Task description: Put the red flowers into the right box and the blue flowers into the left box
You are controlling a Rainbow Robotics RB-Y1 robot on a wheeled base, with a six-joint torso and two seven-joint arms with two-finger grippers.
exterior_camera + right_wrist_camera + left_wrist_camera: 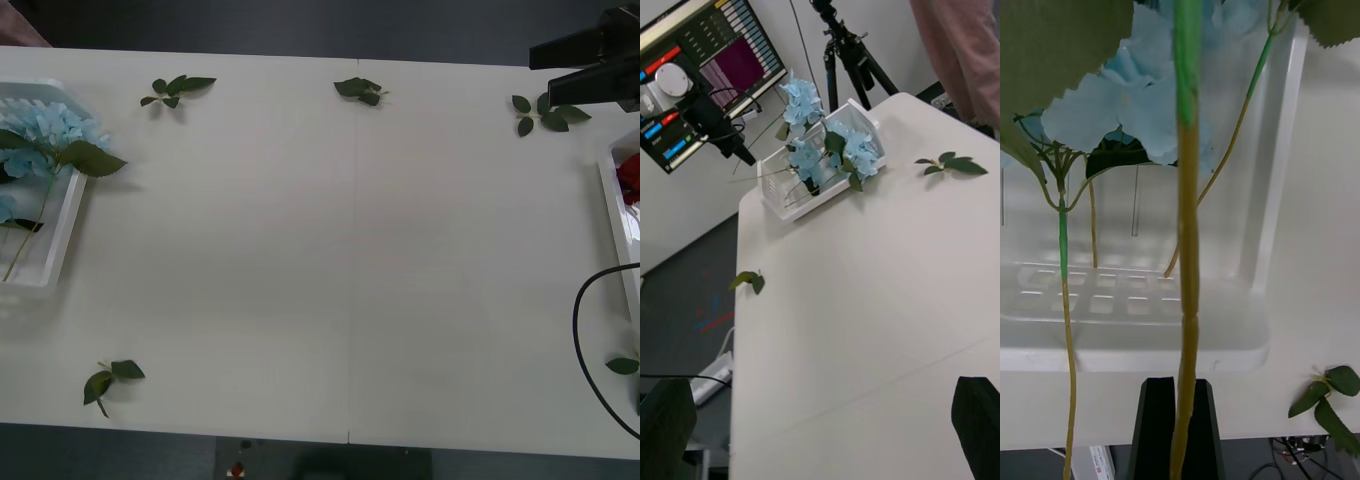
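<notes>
Left gripper (pixel 1178 427) has its two black fingers closed together on the stem of a blue flower (pixel 1142 97), which runs up between them toward the left box (pixel 1135 352). Just past the fingers lies the box's near rim, then its gridded white floor, and beyond that pale blue petals and big serrated green leaves crowd over the box, with two more thin stems crossing it. A leaf sprig (pixel 1326 394) rests on the table (pixel 1330 225) just beside the box's near corner.

From the front view, the left box (pixel 62 245) sits at the table's left edge holding the blue flowers (pixel 45 135); one large leaf hangs over its inner rim and a stem slants back toward the near end. Well away from that box, along the far edge, lie three more sprigs: one nearest the box (pixel 177 90), one mid-table (pixel 360 90) and one by the right gripper (pixel 548 112). Another sprig (pixel 108 380) lies near the front edge on the box's side.

Right gripper (pixel 590 65) hangs over the far right corner, above the right box (pixel 618 215), its black fingers (pixel 979 424) spread wide apart and holding nothing. A red flower (pixel 630 178) lies inside that box at the table's right edge. A black cable (pixel 585 345) loops over the table nearer than that box.
</notes>
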